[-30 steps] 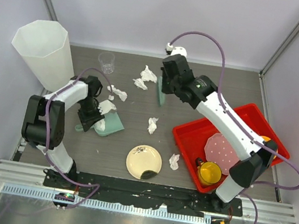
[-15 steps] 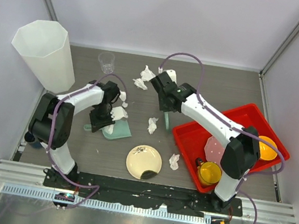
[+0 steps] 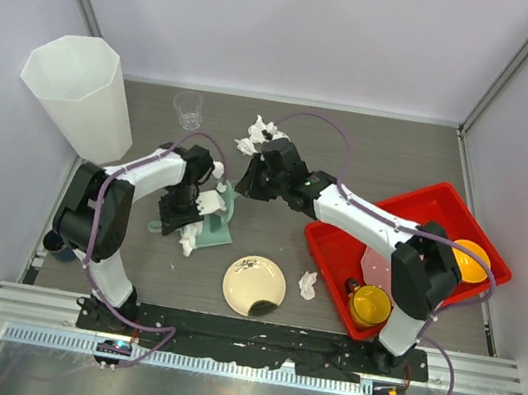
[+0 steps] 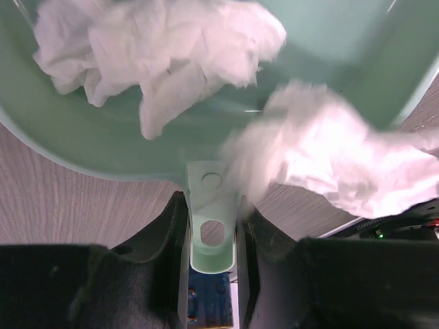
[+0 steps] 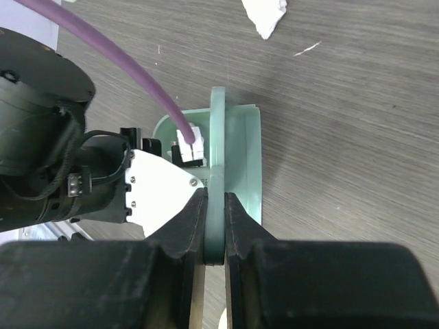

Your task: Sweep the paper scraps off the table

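Left jaws pinched the dustpan handle (image 4: 212, 205), right jaws the sweeper (image 5: 217, 137); flimsy paper scraps (image 4: 158, 48) ahead likely suited pushing.

Bright, even overhead light; soft short shadows on the desk (image 3: 404, 150). Top view sharp, walls (image 3: 272, 27) lean at edges. Left wrist: paper scraps (image 4: 329, 157) blurred, near foreground dark. Right wrist: foreground soft.

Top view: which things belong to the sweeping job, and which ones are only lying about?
For the job: paper scraps, green dustpan, green scraper, table.
Lying about: clear cup, cream plate, red tray, yellow cup.
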You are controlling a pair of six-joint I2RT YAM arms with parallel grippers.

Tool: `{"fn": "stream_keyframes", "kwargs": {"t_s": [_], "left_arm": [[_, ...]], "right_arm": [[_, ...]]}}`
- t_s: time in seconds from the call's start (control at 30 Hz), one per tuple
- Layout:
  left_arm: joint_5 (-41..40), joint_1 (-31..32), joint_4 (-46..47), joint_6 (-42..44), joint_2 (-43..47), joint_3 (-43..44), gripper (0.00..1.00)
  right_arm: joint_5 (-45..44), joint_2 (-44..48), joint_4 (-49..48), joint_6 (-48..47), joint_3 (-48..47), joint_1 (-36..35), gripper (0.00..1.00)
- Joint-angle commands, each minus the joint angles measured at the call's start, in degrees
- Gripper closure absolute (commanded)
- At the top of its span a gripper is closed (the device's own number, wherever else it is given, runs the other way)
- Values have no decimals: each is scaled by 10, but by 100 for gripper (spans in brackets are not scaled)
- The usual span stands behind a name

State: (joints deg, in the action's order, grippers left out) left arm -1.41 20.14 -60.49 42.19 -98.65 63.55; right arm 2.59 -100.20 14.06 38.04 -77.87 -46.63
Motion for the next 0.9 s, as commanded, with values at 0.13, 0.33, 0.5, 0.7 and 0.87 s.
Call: {"fn": "stream_keyframes", "kwargs": {"t_s": [0.13, 0.33, 0.5, 0.7, 0.87], "left_arm": [[52, -9, -3, -21, 12, 25, 100], [127, -21, -37, -26, 41, 45, 100], [148, -24, -54, -44, 51, 61, 100], [164, -38, -82, -89, 73, 119, 100], [159, -57, -108, -121, 97, 205, 100]], "right_arm": [[27, 12, -45, 16, -40, -7, 99], [-109, 89, 66, -53, -66, -8, 99], [-187, 142, 108, -103, -113, -7, 99], [-331, 230, 119, -141, -100, -5, 99], [-362, 277, 132, -147, -63, 6, 99]]}}
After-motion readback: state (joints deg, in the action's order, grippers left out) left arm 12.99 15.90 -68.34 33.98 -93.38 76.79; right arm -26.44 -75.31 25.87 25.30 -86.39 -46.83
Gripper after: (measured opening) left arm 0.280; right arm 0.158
